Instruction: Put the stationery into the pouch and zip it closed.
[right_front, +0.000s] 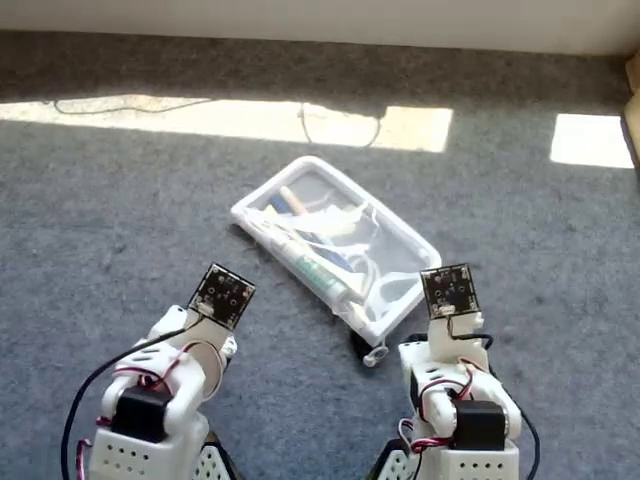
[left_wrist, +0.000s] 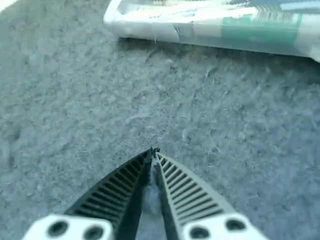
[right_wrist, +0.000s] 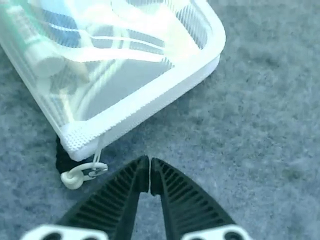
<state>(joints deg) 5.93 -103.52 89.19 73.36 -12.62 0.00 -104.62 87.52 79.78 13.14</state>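
A clear mesh pouch (right_front: 335, 243) with a white zip border lies on the grey carpet, with pens and a white-green tube (right_front: 318, 272) inside. Its zip pull ring (right_wrist: 74, 177) rests at the corner nearest the right arm, also seen as the pull ring (right_front: 375, 354) from above. My right gripper (right_wrist: 150, 165) is shut with nothing held, just short of that corner of the pouch (right_wrist: 120, 75). My left gripper (left_wrist: 152, 155) is shut and empty over bare carpet, a little way from the pouch's long edge (left_wrist: 210, 27).
Grey carpet (right_front: 130, 220) covers the whole area, with sunlit patches (right_front: 250, 120) and a thin cable (right_front: 330, 125) at the back. Both arm bases (right_front: 160, 410) stand at the near edge.
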